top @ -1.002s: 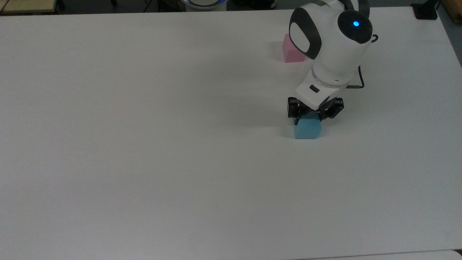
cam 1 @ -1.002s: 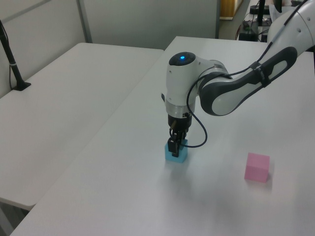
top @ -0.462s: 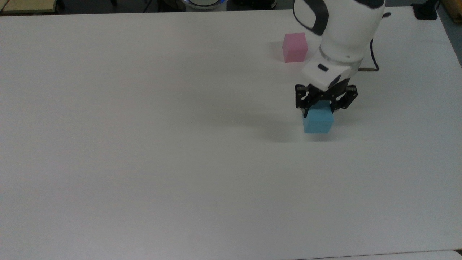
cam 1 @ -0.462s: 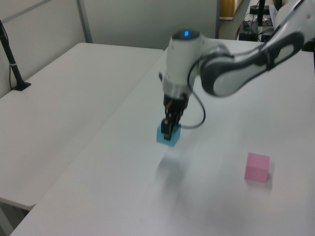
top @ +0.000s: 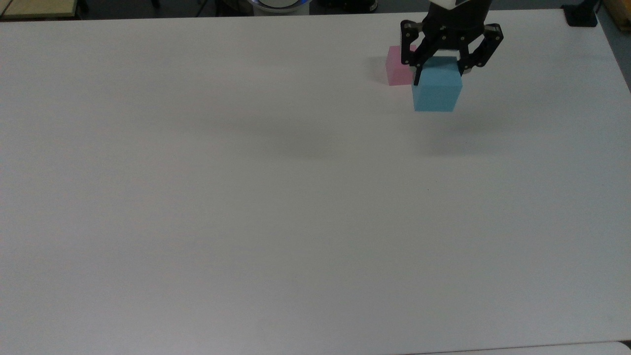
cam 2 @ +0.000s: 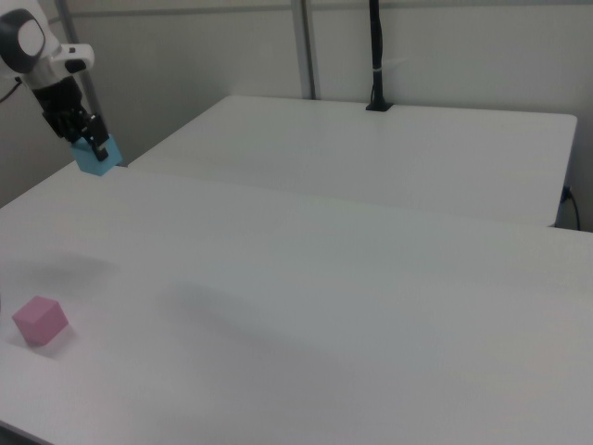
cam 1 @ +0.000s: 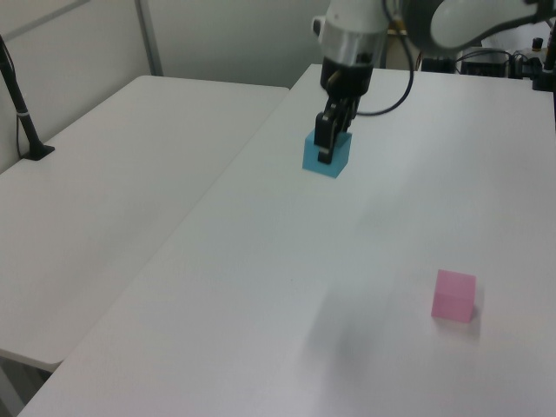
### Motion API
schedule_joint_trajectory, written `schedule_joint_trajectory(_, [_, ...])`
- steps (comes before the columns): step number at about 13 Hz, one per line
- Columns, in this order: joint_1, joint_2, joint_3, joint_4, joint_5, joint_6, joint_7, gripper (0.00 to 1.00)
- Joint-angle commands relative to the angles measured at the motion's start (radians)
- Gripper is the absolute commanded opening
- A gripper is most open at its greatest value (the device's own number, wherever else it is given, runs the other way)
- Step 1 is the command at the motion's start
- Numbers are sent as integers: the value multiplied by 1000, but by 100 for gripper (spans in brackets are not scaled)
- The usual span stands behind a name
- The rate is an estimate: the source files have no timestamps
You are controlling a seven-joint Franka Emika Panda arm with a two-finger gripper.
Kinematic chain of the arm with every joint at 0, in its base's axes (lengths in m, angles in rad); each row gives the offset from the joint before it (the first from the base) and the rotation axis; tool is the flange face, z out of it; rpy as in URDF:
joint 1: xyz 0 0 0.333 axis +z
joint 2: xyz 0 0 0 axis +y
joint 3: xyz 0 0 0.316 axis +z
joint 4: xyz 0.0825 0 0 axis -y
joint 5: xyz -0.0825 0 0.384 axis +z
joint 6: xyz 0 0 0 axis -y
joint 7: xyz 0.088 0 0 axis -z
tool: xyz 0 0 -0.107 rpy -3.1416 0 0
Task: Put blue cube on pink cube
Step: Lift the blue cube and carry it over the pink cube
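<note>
High above the table (cam 1: 261, 287), the gripper (cam 1: 327, 143) clamps the blue cube (cam 1: 330, 157) (pink cube (cam 1: 454, 295) well apart).

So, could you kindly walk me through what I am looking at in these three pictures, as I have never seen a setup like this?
Gladly. The machine is a single robot arm ending in a two-finger gripper. Three fixed cameras watch it: the top view looks down on the white table, and the left and right views look across it from opposite sides. The gripper is shut on the blue cube, a small plain block held up in the air, clear of the table; its shadow falls on the surface below. The pink cube sits alone on the table, untouched. In the left and right views another white table stands alongside.
</note>
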Motion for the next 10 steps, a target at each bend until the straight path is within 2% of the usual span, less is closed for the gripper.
schedule_joint_trajectory(1, [3, -41, -4, -40, 0, -15, -6, 32])
schedule_joint_trajectory(6, [24, -208, 2, -222, 3, -18, 0, 32])
schedule_joint_trajectory(7, [41, -271, 4, -294, 21, -19, 3, 32])
schedule_joint_trajectory(10, [93, -392, 4, -415, 39, -59, 7, 32])
